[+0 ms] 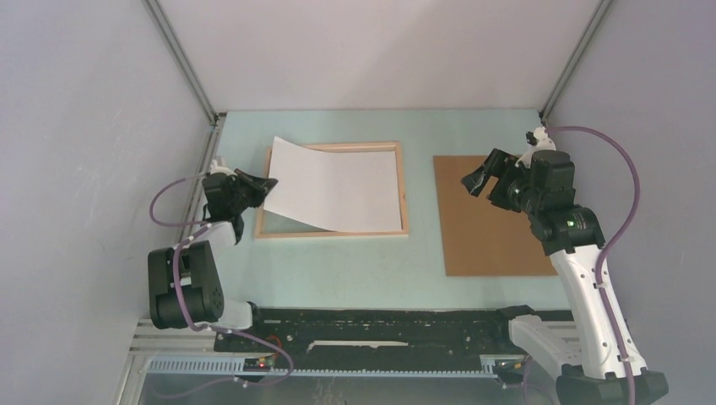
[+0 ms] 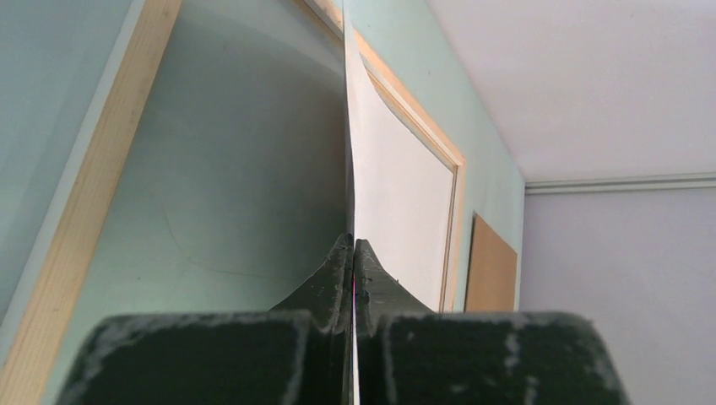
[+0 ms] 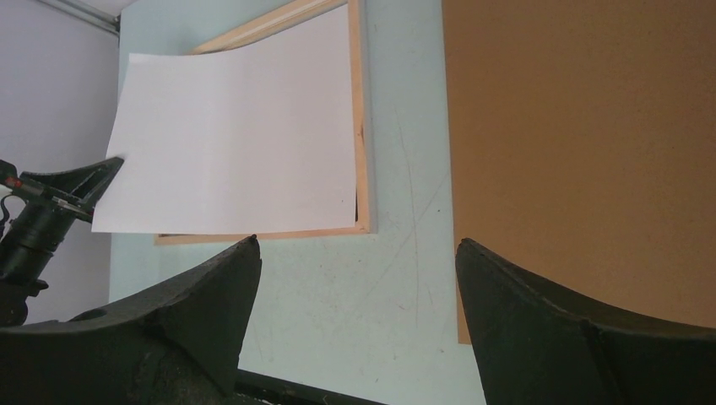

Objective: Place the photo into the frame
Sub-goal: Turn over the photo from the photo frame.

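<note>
Your left gripper point(image 1: 268, 183) is pinching the photo point(image 1: 338, 190) by its raised left edge; its right side is already lying inside the frame point(image 1: 338, 232). Your right gripper point(image 1: 483, 172) is hovering open. Flattening is remaining.

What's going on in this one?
The left gripper is shut on the left edge of the photo, a white bendy sheet. It holds that edge raised while the rest slopes down into the pale wooden rectangular frame lying on the teal table. The right gripper hangs open above a brown board to the right.
</note>
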Robot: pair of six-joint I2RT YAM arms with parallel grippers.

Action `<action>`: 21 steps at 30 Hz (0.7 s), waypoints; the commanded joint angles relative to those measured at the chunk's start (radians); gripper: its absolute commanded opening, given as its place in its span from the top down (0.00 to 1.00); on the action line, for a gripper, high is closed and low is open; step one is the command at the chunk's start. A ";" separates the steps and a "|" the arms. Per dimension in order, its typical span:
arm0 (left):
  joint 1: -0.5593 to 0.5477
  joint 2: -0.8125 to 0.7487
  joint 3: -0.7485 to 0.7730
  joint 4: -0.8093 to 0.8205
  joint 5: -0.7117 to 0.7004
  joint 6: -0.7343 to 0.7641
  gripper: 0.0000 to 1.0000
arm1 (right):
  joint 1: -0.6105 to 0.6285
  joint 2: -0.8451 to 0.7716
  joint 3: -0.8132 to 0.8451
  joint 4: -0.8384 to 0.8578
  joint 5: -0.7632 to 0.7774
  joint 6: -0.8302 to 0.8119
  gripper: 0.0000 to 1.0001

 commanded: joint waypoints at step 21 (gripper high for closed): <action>-0.035 -0.046 -0.077 0.263 0.062 0.169 1.00 | -0.006 -0.009 -0.010 0.052 -0.040 0.011 0.09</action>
